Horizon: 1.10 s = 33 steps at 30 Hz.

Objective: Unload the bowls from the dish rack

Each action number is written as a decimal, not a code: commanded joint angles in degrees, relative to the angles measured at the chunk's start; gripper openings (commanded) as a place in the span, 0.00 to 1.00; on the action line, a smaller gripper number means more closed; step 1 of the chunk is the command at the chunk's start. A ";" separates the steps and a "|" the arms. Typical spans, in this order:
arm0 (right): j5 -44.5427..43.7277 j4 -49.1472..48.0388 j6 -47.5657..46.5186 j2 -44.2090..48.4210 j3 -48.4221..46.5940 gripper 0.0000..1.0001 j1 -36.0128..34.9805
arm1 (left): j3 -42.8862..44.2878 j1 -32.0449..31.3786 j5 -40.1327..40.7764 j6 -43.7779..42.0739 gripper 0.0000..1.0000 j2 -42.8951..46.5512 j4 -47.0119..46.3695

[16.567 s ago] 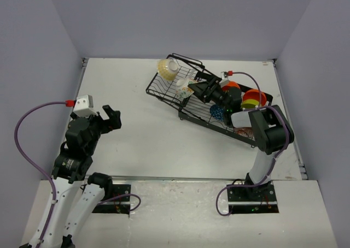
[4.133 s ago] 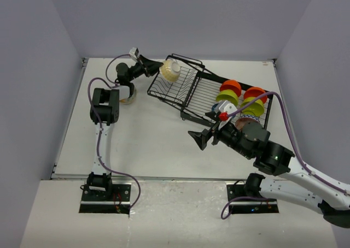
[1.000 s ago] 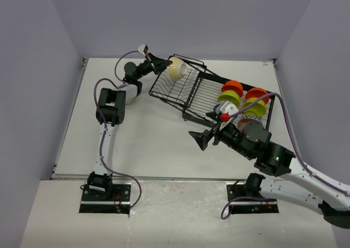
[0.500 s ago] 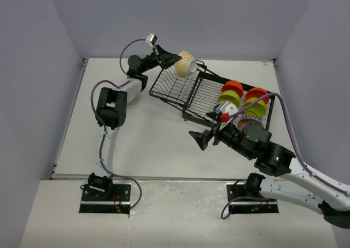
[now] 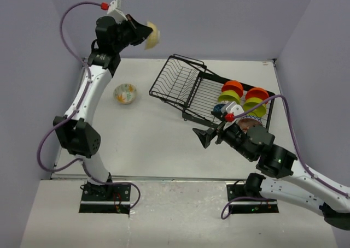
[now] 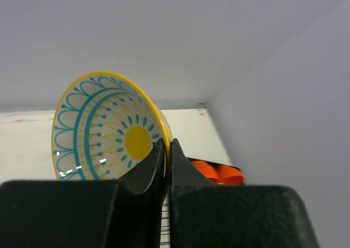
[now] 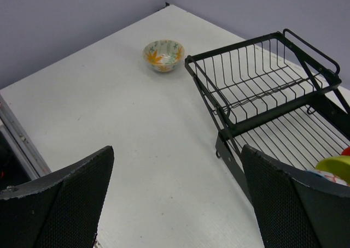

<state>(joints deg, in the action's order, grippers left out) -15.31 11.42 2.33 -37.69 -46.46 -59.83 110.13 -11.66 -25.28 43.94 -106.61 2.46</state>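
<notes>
— Cream-yellow bowl (image 6: 104,128): position?
— Rim pinched in left pincer (image 6: 165,149), high above desk (image 5: 153,139), apart from dish rack (image 5: 180,84)
— Right pincer (image 5: 202,137)?
— Spread, empty, near rack front; floral bowl (image 5: 125,93) on desk; other bowls (image 5: 240,98) racked

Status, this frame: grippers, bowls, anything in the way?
Left gripper shut on yellow-rimmed patterned bowl, high off the table. Right gripper open, empty, near dish rack. Floral bowl on table; orange bowls, lime green bowls in rack. Nothing blocking.

Plain lavender-grey walls (image 5: 219,18), white table (image 5: 142,139), even light
</notes>
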 commanded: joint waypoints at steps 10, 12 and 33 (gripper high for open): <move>-5.96 -2.28 -1.19 0.16 0.05 0.99 0.16 | -8.26 -4.06 59.63 -23.29 0.00 4.14 39.99; -5.78 -2.45 -1.10 0.69 0.23 0.99 0.16 | -7.56 -4.86 61.57 -23.12 0.00 2.38 42.26; -4.90 -2.37 -1.54 0.95 0.58 0.99 0.16 | 2.11 -7.76 66.15 -24.87 0.00 -15.55 44.83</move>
<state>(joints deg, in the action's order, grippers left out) -19.99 11.14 1.67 -36.36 -46.24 -59.72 108.25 -19.64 37.78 21.32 -121.60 49.67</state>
